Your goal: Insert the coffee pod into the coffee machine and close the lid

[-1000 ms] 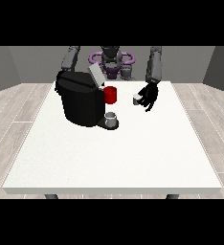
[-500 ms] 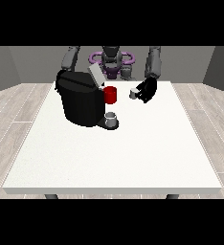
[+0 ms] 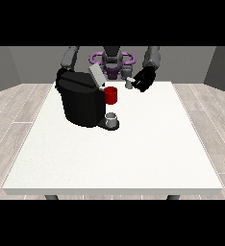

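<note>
Table (image 3: 133, 158), white and broad, bearing all the work near its far edge. Coffee machine (image 3: 81, 103), black, set left of centre, lid (image 3: 96, 76) tilted up and open, so ready to take a pod; red part (image 3: 111, 95) at its front, small grey cup (image 3: 112, 119) beneath on the drip stand. Hand at the view's right (image 3: 144, 79) raised just right of the lid, fingers curled round the coffee pod (image 3: 129, 84), carried toward the opening. Other hand hidden behind the machine, fingers not visible.
</note>
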